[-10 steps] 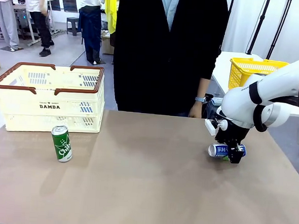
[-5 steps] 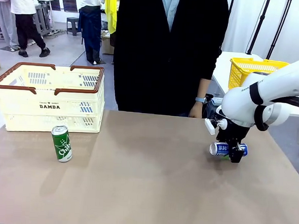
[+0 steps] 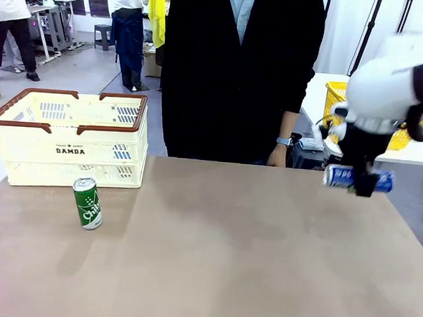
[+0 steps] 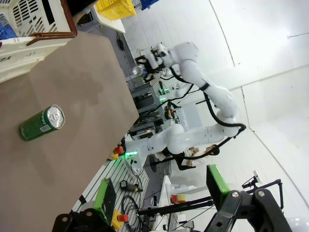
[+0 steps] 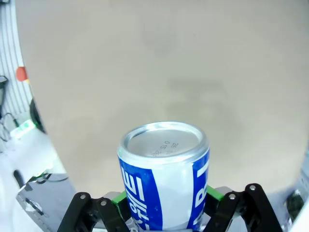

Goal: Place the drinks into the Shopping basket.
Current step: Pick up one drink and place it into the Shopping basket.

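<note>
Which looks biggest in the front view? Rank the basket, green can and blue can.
1. Basket: largest by far.
2. Green can and blue can: about alike. The blue one lies sideways, partly hidden by the right gripper, so I won't rank the two.

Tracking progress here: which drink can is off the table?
The blue can, held sideways by the right gripper in the air; the green can stands upright on the table.

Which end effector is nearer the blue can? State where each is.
Right. The right end effector is shut on the blue can, held above the table's right side; the left end effector hangs open across the table.
</note>
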